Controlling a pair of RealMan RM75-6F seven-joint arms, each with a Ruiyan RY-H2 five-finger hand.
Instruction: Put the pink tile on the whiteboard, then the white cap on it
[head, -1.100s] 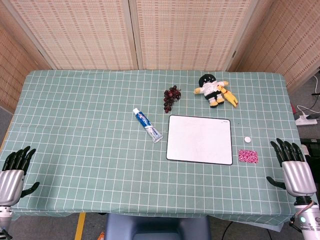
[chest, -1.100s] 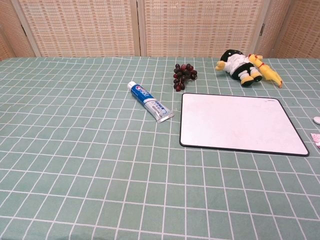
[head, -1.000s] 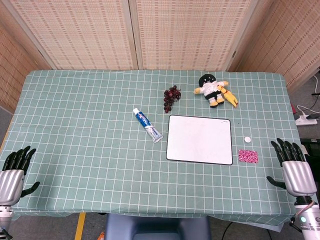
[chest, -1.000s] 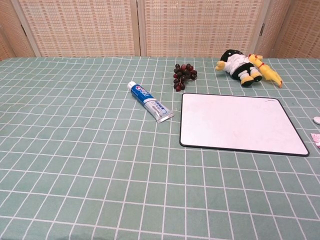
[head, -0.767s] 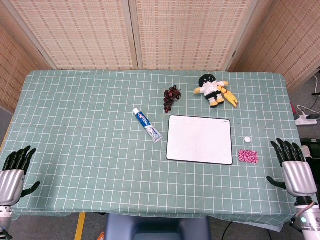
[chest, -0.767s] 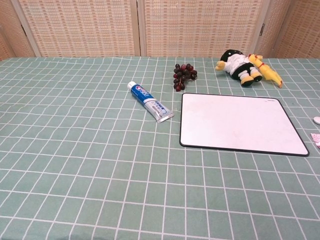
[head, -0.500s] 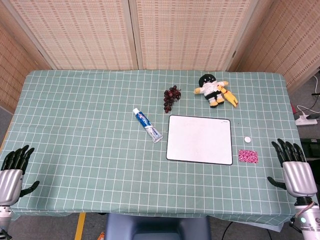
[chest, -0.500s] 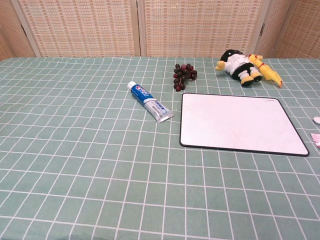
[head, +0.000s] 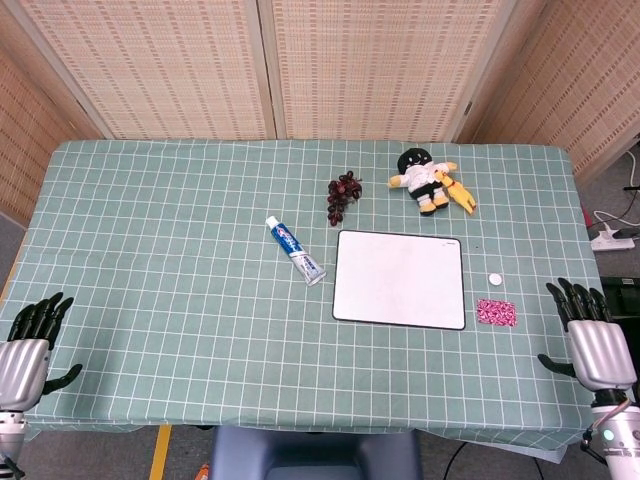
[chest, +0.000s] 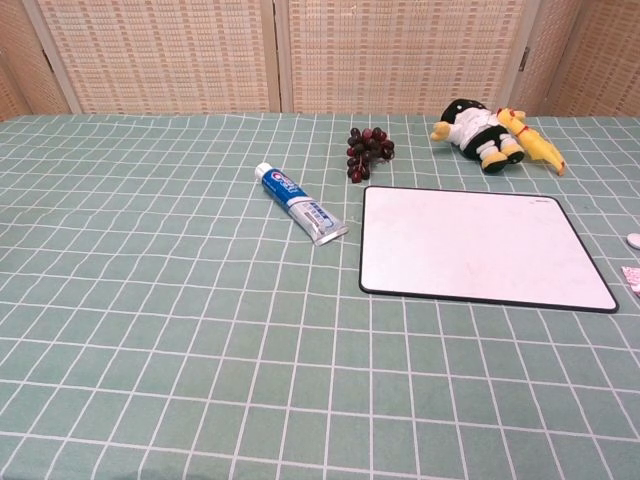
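- Woven screens behind; table (head: 150, 250) under a green checked cloth.
- Board (head: 400, 279) lies flat right of centre, nothing on it; neither step is done yet.
- Tile (head: 496, 312) sits on the cloth just off the board's near right corner, long axis running left-right in the head view. Cap (head: 494, 279) lies just beyond it, apart from it and beside the board's right edge.
- My right hand (head: 596, 342) hovers at the table's right edge, fingers spread, holding nothing; the tile lies to its left and slightly further in.
- My left hand (head: 25, 345) is at the far left edge, also spread and empty (well apart from everything).
- Judgement: the right hand is clearly nearer, so I reach left for the tile.
- Tube (head: 296, 250), grapes (head: 343, 195) and doll (head: 430, 179) are clear of that path.
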